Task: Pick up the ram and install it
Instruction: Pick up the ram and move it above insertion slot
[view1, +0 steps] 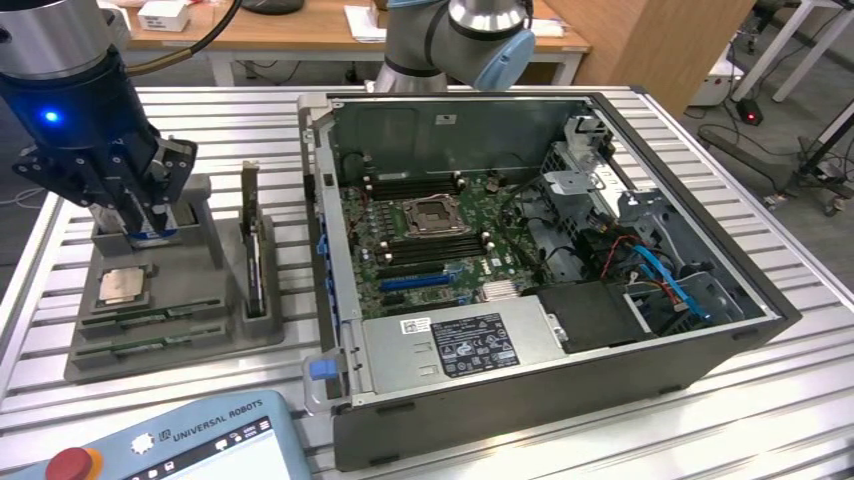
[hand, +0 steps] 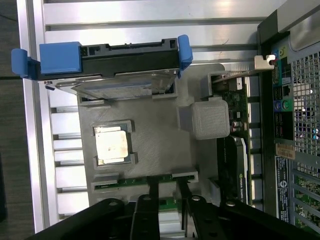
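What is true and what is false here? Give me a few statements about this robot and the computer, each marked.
1. The computer case is open, with its insides showing. True.
2. The gripper is reaching inside the computer. False: it hangs over the gray tray beside the case.
3. A silver chip sits in the gray tray. True.
4. The gripper holds one of the green memory sticks. False: the sticks lie in their slots in the tray, and the gripper is open.

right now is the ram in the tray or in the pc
In the tray: the ram lies in a slot beside the processor; the gripper hangs above, holding nothing.
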